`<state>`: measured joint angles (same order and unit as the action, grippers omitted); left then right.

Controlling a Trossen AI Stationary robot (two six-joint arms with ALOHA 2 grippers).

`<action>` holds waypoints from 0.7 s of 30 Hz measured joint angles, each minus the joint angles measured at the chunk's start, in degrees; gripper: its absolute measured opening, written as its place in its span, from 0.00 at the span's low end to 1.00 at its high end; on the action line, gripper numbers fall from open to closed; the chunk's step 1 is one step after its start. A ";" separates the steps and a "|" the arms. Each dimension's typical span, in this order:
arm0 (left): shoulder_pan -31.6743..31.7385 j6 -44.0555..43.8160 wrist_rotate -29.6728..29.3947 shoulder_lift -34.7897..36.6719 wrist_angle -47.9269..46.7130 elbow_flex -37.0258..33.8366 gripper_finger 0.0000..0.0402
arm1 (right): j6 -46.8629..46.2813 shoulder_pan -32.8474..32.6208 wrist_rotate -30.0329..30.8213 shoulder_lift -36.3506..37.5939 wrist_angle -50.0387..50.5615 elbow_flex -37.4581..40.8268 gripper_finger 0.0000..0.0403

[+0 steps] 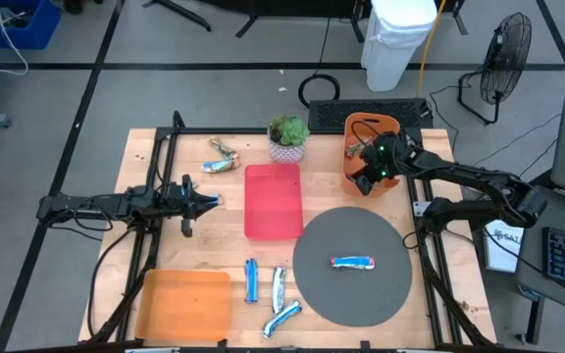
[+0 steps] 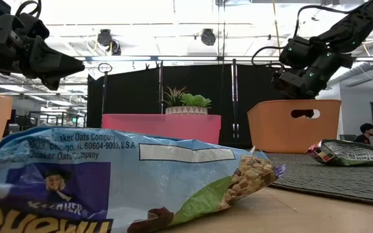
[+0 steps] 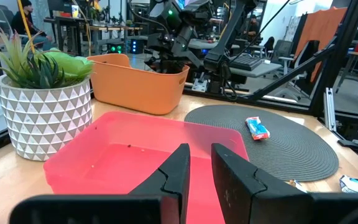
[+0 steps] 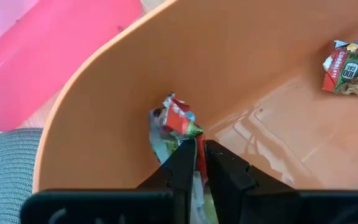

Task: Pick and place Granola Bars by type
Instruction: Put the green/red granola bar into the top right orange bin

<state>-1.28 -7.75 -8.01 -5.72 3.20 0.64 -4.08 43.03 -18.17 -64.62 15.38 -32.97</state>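
Observation:
My right gripper [image 4: 201, 149] reaches down into the orange basket [image 1: 356, 126] at the table's far right. It is shut on a red-and-green granola bar [image 4: 178, 115] that stands against the basket's inner wall [image 4: 135, 81]. A second bar [image 4: 353, 65] lies on the basket floor. One blue-and-white bar [image 1: 353, 262] lies on the round dark mat [image 1: 312, 284]. Three more [image 1: 251, 281] [image 1: 278, 284] [image 1: 282, 319] lie near the front edge. Two other bars lie at the far left. My left gripper [image 1: 219, 201] hovers left of the red tray [image 1: 273, 201], narrowly open and with nothing in it. My right gripper pinches the red-and-green bar by its wrapper's near end [image 4: 191, 132] between its two fingers, slanting down from the table's right side. The bar sticks out past the fingertips, and its far end [image 4: 174, 106] rests against the basket's inner wall.
A potted plant [image 1: 287, 137] stands behind the red tray, next to the basket. An orange tray [image 1: 184, 304] sits at the near left. Dark frame rails [image 1: 160, 176] run along both table sides. Bare wood lies between the red tray and the front bars.

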 joint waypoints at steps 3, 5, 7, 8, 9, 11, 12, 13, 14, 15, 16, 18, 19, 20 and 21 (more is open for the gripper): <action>0.01 0.01 0.00 -0.02 0.00 0.00 0.18 | 0.00 0.00 0.00 0.00 -0.58 0.00 0.12; 0.02 0.00 0.00 0.00 0.00 0.00 0.18 | 0.00 0.00 0.00 0.00 -0.60 0.00 0.13; 0.00 0.01 -0.01 -0.02 0.00 0.00 0.18 | 0.00 0.00 0.04 0.00 -0.65 0.00 0.15; 0.01 0.01 0.00 -0.02 0.00 0.00 0.18 | -0.02 0.00 0.04 0.00 -0.78 0.00 0.16; 0.02 0.02 0.00 -0.02 0.00 0.00 0.18 | 0.00 0.00 0.03 0.00 -0.97 0.00 0.17; 0.00 0.02 0.00 -0.02 0.00 0.00 0.18 | -0.29 0.00 0.04 0.00 -1.13 0.00 0.19; 0.01 0.02 0.00 -0.02 0.00 0.00 0.18 | -1.00 0.00 0.03 0.00 -1.17 0.00 0.19; 0.01 0.02 0.00 -0.01 0.00 0.00 0.18 | -1.64 0.00 0.02 0.00 -1.23 0.00 0.20; 0.00 0.02 0.00 -0.01 0.00 0.00 0.18 | -2.18 0.00 0.02 0.00 -1.39 0.00 0.21; 0.01 0.02 0.00 -0.02 0.00 0.00 0.18 | -2.59 0.00 0.02 0.08 -1.46 0.00 0.23; 0.01 0.02 0.00 0.00 0.00 0.00 0.18 | -2.75 0.00 0.02 0.26 -1.51 0.00 0.24; 0.02 0.00 0.00 0.00 0.00 0.00 0.18 | -2.78 -0.01 0.00 0.81 -2.27 0.00 0.26; 0.01 0.01 0.00 -0.02 0.00 0.00 0.18 | -2.78 0.00 0.00 1.27 -2.78 0.00 0.27; 0.01 0.01 0.00 -0.01 0.00 0.00 0.18 | -2.82 0.00 -0.02 1.81 -3.30 0.00 0.28; 0.00 0.00 0.00 -0.02 0.00 0.00 0.18 | -3.10 -0.02 -0.11 2.50 -4.08 0.00 0.28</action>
<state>-1.28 -7.75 -8.01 -5.74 3.20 0.64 -7.18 43.00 -18.28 -62.12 11.31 -32.97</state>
